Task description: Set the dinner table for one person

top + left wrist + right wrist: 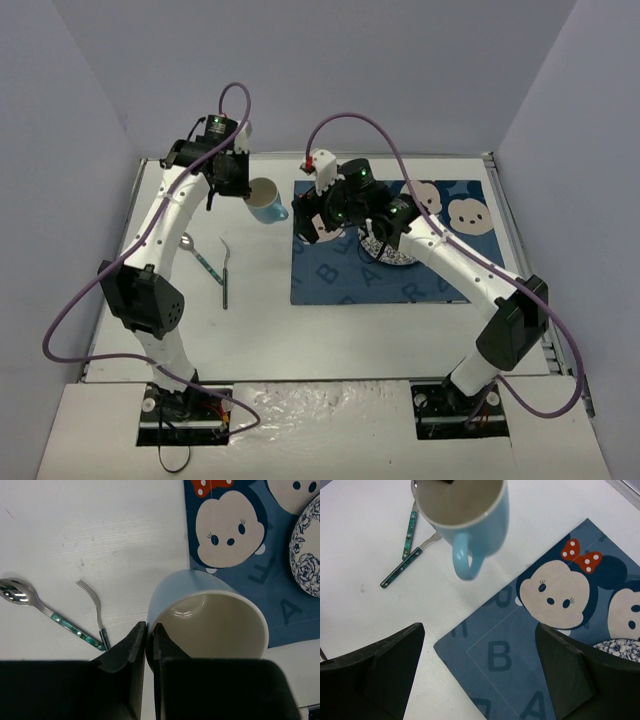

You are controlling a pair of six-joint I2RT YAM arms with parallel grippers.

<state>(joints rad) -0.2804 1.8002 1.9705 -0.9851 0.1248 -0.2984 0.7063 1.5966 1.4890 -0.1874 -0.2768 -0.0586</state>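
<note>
The white surface (300, 330) lies under both arms and carries everything in view. The left claw (149, 627) is clamped on the rim of a light blue mug (210, 615), one finger outside the wall and one inside. The mug is tilted and looks raised off the surface. It hangs over bare white just left of the blue cartoon-face placemat (340, 280), toward the far side.

On the surface to the left of the mug lie a spoon (20, 592) and a fork (92, 597), both with green handles that cross near their ends.

The right claw (480, 629) hangs with its fingers wide apart and nothing between them. It is over the placemat's left edge, so bare surface shows below one finger and blue cloth below the other. A blue-patterned plate (307, 545) sits on the placemat, partly hidden by the right arm in the top view.
</note>
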